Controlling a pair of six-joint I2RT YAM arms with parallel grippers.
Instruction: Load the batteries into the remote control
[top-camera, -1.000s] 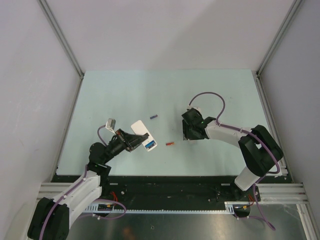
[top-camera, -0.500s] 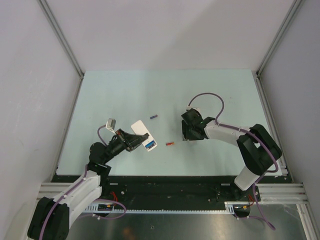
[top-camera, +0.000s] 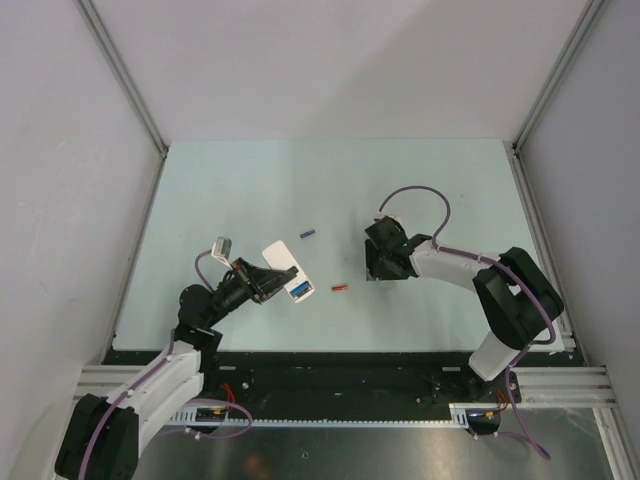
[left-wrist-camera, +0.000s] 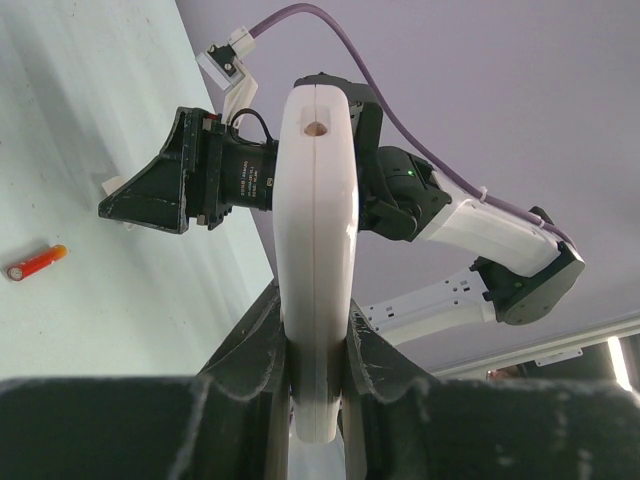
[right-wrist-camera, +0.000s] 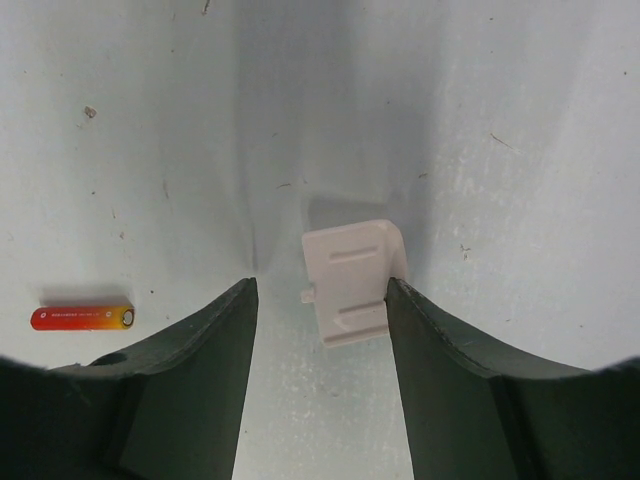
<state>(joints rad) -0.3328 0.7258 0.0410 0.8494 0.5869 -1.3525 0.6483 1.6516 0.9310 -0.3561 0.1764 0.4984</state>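
Left claw (left-wrist-camera: 318, 350) pinches the rigid remote control (left-wrist-camera: 315, 220) edgewise; right claw (right-wrist-camera: 320, 292) stands spread. The orange-red battery (right-wrist-camera: 83, 317) appears light and roll-prone; grip mid-length.

you won't find a word or number here that reads cleanly. the orange-red battery (right-wrist-camera: 82, 317) carries a line of fine print along its side in the right wrist view, too small to make out. the black motor housing (left-wrist-camera: 243, 182) seen from the left wrist view bears a pale label with tiny lettering, and that is just as illegible.
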